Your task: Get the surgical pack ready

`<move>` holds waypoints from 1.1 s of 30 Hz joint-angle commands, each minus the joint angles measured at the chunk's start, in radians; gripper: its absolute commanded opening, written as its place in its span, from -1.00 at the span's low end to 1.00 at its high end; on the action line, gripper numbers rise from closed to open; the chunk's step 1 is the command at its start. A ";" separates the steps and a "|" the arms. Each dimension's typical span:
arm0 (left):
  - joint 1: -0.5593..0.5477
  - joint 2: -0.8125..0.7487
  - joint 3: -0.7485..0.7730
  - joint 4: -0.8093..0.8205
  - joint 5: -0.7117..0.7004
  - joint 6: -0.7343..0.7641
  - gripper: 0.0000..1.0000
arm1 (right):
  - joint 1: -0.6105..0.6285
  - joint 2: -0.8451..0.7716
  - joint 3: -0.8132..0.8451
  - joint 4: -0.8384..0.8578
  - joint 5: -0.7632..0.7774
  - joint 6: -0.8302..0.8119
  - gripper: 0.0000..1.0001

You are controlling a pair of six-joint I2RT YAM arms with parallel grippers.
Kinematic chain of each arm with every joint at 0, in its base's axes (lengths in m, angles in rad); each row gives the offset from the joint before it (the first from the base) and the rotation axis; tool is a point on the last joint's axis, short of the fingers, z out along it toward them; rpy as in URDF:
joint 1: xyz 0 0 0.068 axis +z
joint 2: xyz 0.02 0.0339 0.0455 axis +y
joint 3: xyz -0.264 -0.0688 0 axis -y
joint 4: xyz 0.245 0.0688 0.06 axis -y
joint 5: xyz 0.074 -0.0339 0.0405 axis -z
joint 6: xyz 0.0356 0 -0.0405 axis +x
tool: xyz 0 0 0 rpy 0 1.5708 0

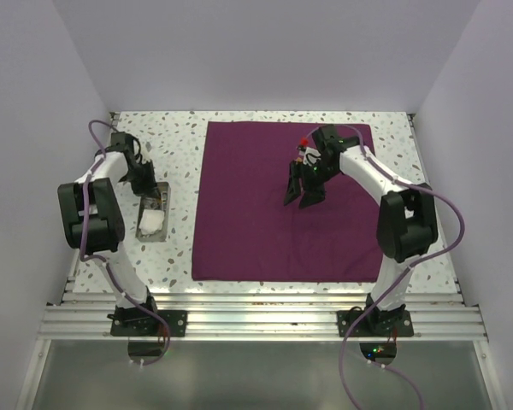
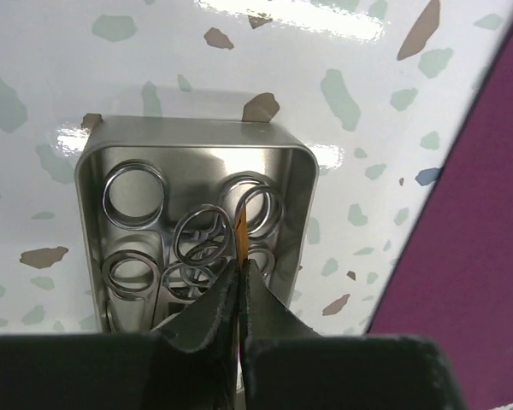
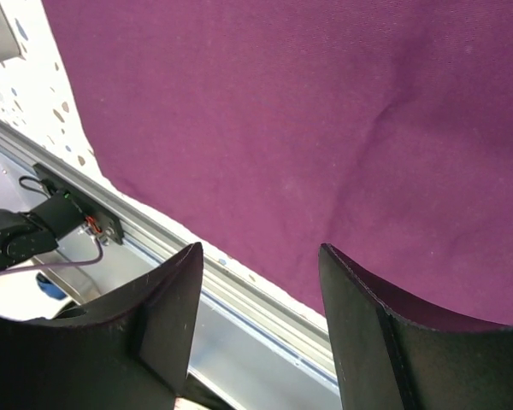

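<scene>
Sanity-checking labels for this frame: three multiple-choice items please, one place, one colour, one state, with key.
1. The cloth is: A green; B white; C maroon.
2. The metal tray sits: A on the cloth; B left of it; C right of it.
3. The right hand is: A open, empty; B shut on the cloth; C shut on the tray.
Key: C, maroon in every view; B, top view shows the tray off the cloth's left edge; A, it gapes above the cloth, nothing in it.
</scene>
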 commanded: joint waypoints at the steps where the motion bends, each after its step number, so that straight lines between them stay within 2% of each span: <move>1: 0.006 0.014 0.060 -0.043 -0.043 0.024 -0.85 | -0.008 0.029 0.037 -0.012 -0.020 -0.013 0.21; 2: 0.006 0.017 0.061 -0.045 -0.041 0.021 -0.65 | -0.008 0.046 0.053 -0.012 -0.020 -0.012 0.21; 4: 0.006 0.016 0.067 -0.046 -0.044 0.018 -0.52 | -0.008 0.063 0.071 -0.004 -0.028 0.000 0.21; 5: 0.006 0.011 0.069 -0.045 -0.047 0.013 -0.37 | -0.008 0.084 0.091 -0.003 -0.028 0.008 0.20; 7: 0.006 0.005 0.079 -0.055 -0.065 0.009 -0.27 | -0.008 0.105 0.114 0.014 -0.019 0.037 0.20; 8: 0.006 -0.001 0.081 -0.058 -0.070 0.006 -0.12 | -0.008 0.113 0.140 0.022 -0.002 0.052 0.21; 14: 0.004 -0.062 0.096 -0.083 -0.111 -0.078 0.07 | -0.039 0.182 0.226 0.164 0.121 0.224 0.17; 16: 0.003 -0.099 0.098 -0.069 -0.080 -0.100 0.15 | -0.070 0.220 0.258 0.209 0.147 0.275 0.13; 20: -0.058 -0.129 0.102 -0.049 -0.033 -0.126 0.15 | -0.136 0.296 0.319 0.281 0.172 0.290 0.11; 26: -0.152 -0.167 -0.003 0.029 0.051 -0.151 0.12 | -0.176 0.469 0.569 0.226 0.159 0.117 0.18; 33: -0.183 -0.159 -0.049 0.071 0.132 -0.162 0.09 | -0.176 0.544 0.594 0.296 0.092 0.082 0.20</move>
